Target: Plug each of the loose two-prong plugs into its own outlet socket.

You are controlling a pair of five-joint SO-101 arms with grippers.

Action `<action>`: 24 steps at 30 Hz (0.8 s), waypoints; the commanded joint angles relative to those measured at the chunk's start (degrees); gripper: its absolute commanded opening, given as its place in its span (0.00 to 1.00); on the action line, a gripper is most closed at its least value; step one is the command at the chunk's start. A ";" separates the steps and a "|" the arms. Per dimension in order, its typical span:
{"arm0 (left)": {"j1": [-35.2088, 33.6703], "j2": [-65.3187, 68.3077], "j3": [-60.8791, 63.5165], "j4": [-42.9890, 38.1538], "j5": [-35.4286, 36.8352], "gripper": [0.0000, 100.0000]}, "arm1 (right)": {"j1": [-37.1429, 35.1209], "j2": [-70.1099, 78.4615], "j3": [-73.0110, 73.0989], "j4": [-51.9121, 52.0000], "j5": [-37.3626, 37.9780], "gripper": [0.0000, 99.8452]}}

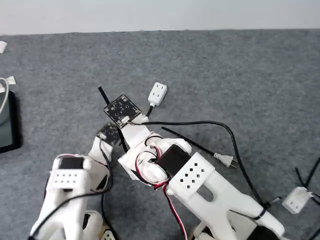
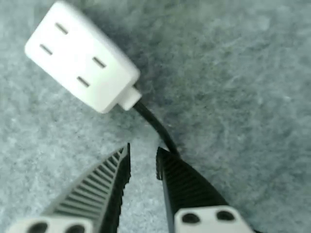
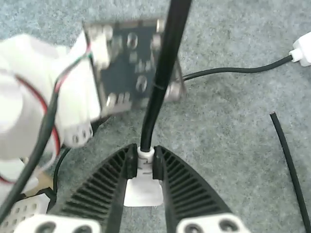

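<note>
A white outlet socket (image 2: 80,56) lies on the grey carpet with its slots facing up and a black cord (image 2: 150,121) leaving its end. My left gripper (image 2: 142,153) hovers just short of it, open by a narrow gap, with the cord running beside one finger. In the high view that socket (image 1: 157,93) sits at the table's middle. My right gripper (image 3: 142,155) is shut on a white plug (image 3: 143,187) whose black cord (image 3: 163,73) rises toward the other arm's camera board (image 3: 131,68). A loose two-prong plug (image 1: 225,160) lies right of the arms.
A second white socket (image 1: 296,199) lies at the front right among black cords. A dark flat device (image 1: 7,122) sits at the left edge. A short black strip (image 3: 291,165) lies on the carpet. The two arms stand close together.
</note>
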 commanded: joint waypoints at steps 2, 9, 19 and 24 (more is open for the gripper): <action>5.01 -11.25 4.09 1.93 -2.90 0.01 | -0.57 -2.15 -0.26 -1.36 0.18 0.01; 7.03 -14.68 5.58 3.08 -4.40 0.01 | -0.57 -2.15 -0.26 -1.36 0.18 0.01; 5.19 -15.21 5.67 2.90 -4.22 0.01 | -0.48 -2.07 4.57 -8.75 -2.46 0.01; -6.33 -15.30 3.91 -0.44 5.63 0.01 | 0.48 -2.07 5.27 -12.70 -7.03 0.01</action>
